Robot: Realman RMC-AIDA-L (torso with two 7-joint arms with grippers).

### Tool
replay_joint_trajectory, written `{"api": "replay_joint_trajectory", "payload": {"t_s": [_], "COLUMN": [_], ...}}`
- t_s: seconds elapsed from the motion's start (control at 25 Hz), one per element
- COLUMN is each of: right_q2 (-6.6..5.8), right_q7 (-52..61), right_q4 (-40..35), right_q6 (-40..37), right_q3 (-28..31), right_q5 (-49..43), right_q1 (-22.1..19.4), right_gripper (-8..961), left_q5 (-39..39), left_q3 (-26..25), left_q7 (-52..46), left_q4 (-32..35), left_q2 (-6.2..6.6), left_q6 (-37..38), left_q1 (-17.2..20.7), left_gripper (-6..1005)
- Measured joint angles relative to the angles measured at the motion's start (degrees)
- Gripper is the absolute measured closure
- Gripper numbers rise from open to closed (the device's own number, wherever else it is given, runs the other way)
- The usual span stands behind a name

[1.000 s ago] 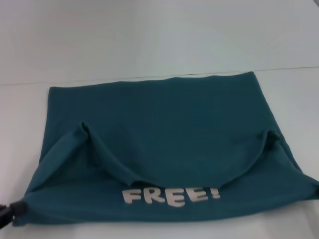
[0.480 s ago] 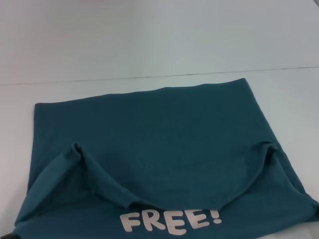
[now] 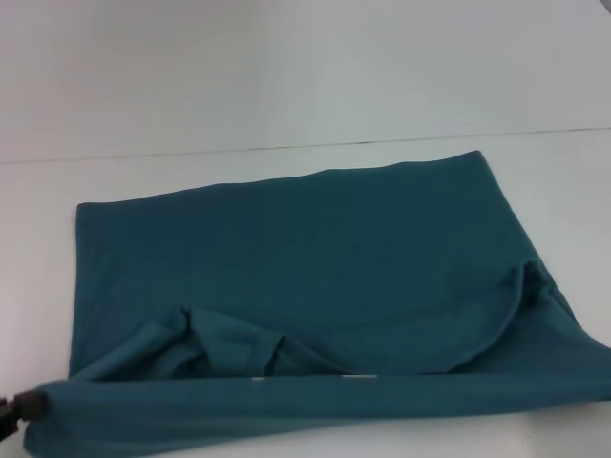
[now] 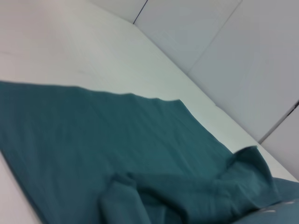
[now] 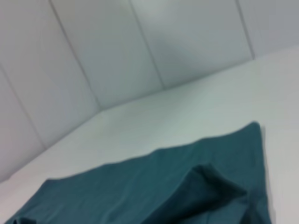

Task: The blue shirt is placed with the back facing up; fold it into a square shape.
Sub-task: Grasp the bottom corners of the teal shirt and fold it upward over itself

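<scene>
I see a white table (image 3: 286, 76) running back to a pale panelled wall (image 4: 243, 51), and the blue shirt (image 3: 315, 258) spread across the near half of it. Its plain teal back lies flat toward the far edge; the near edge is lifted into a long rolled band (image 3: 315, 401) spanning the width. Under that band the cloth bunches into folds on the left and a raised ridge on the right. The left gripper (image 3: 13, 408) sits at the band's left end; its fingers are shut on the cloth. The right gripper is out of view.
</scene>
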Motion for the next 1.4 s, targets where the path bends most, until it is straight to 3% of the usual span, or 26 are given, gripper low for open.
{"api": "replay_joint_trajectory", "payload": {"t_s": [0.36,0.72,0.92,1.08,1.4], "right_q2": [-0.04,-0.8,-1.88,-1.94,-0.46], "right_q7": [-0.28,5.12,9.86,10.98,9.06], "right_q4": [1.43,0.15,-0.23,0.58,3.99], "right_q6": [-0.24,2.19,9.25,17.63,39.11], "right_q3": [1.45,4.55,3.71,1.11,-4.29], "right_q5": [-0.09,0.33,0.0,-0.19,0.15], "right_q1": [1.7,9.87,17.11,22.91,33.73], "right_gripper": [898,896,895,894,892], "left_q5": [-0.62,-1.44,-1.75,-1.81,-1.82], "left_q3": [-1.97,-3.68,-3.55,-3.45,0.69], "left_q7": [-1.19,-2.78,-4.03,-4.06,-3.92], "left_q4": [-1.48,-3.81,-5.68,-8.55,-14.24], "left_q2": [2.04,4.08,4.37,4.39,3.82], "left_q6": [-5.16,-12.6,-19.9,-28.08,-45.51], "left_q1": [-5.27,-11.31,-14.51,-17.47,-21.91], "left_gripper": [989,989,989,988,988]}}
